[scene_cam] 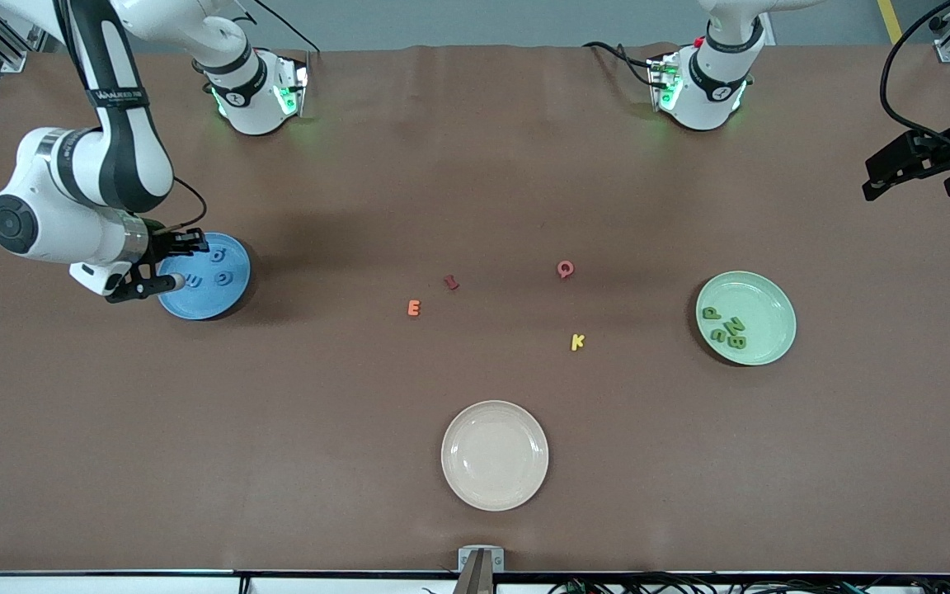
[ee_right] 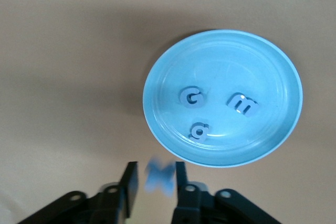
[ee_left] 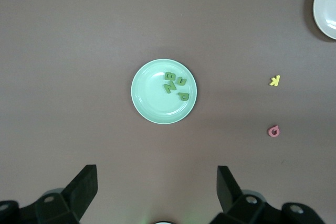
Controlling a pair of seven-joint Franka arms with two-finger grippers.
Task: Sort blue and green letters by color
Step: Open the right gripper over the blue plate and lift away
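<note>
- Right gripper point(ee_right: 153, 182) over the blue plate's point(scene_cam: 228, 297) rim, fingers parted, a blurred blue x point(ee_right: 159, 177) between them; three blue letters point(ee_right: 191, 97) lie on it.
- Four green letters point(scene_cam: 726, 327) on the green plate point(scene_cam: 772, 297) (bunched together).
- Left gripper point(ee_left: 157, 192) waits, open wide.

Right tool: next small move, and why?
Probably finish opening the right tool and back it away from the round blue plate: the small flat blue x is already dropping from its tip; three blue letters lie inside. The left tool waits open at its end of the table.
</note>
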